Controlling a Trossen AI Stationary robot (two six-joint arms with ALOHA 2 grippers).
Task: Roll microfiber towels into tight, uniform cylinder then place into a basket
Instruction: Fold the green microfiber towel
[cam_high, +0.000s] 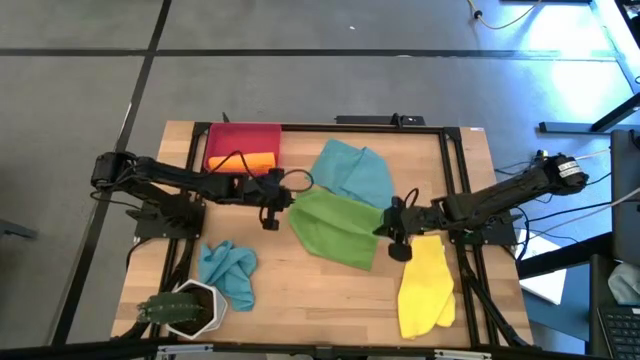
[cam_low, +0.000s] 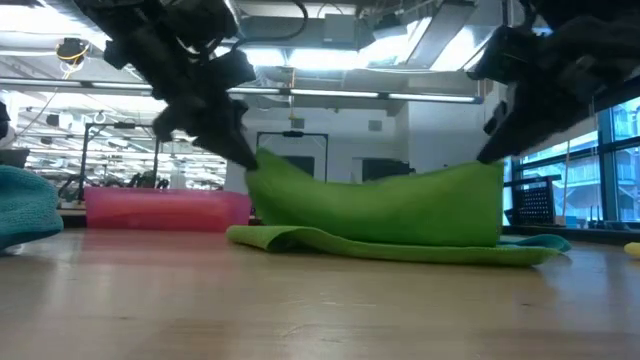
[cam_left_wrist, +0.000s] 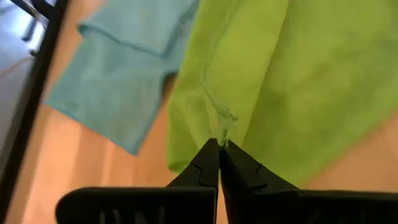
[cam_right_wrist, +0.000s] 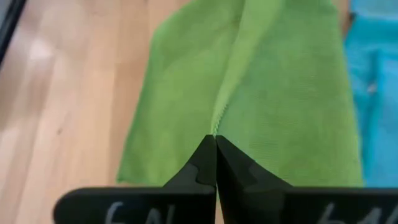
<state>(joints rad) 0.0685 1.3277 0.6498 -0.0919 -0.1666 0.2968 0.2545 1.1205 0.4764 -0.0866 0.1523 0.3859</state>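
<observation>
The green towel (cam_high: 335, 230) lies mid-table, with its upper edge raised between my two grippers and its lower part (cam_low: 380, 245) spread on the wood. My left gripper (cam_high: 291, 203) is shut on its left end, my right gripper (cam_high: 384, 228) on its right end. The red basket (cam_high: 226, 138) stands at the far left with the orange towel (cam_high: 256, 161) in it. One teal towel (cam_high: 352, 172) lies beyond the green one and another (cam_high: 228, 272) near the left. The yellow towel (cam_high: 425, 288) lies near the right. My left gripper pinches the green towel's hemmed edge (cam_left_wrist: 222, 122) at its left end between the two fingertips. It comes slanting down from the table's left. That end is lifted off the table (cam_low: 262, 165), and the cloth sags toward the other gripper. My right gripper pinches a ridge of the green towel (cam_right_wrist: 219, 122) at its right end between the two fingertips, slanting down from the table's right. That end is held up (cam_low: 490, 172), and the cloth below it hangs onto the table.
A white pot with a plant (cam_high: 188, 308) stands at the near left corner. Black frame rails (cam_high: 455, 180) run along the table's sides. Bare wood (cam_high: 320, 300) shows near the front edge between the near teal towel and the yellow towel.
</observation>
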